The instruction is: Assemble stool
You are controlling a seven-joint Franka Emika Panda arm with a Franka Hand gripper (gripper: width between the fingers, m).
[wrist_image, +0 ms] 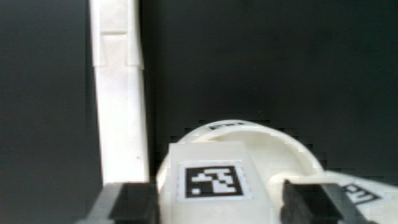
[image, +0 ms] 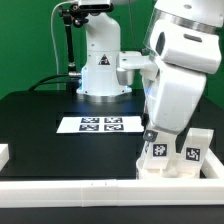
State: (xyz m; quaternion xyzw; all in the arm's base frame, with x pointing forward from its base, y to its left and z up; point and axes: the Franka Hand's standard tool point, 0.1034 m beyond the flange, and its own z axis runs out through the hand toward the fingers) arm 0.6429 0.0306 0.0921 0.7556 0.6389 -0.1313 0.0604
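A: Where is the stool leg sitting?

B: Between the fingertips of the gripper, which is holding it at the table's near edge, beside the border rail. Two more legs are standing just to the exterior view's right.

A: How is it likely to be handling?

B: Probably light, stiff and slick (it looks like moulded white plastic), so the flat sides are offering the safest grip.

A: Any containers?

B: None are showing; the marker board is lying flat on the table.

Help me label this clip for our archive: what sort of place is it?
Probably a robotics lab test bench: a black table with a fixed marker board, a white border rail, and tagged white stool parts by the arm's gripper.
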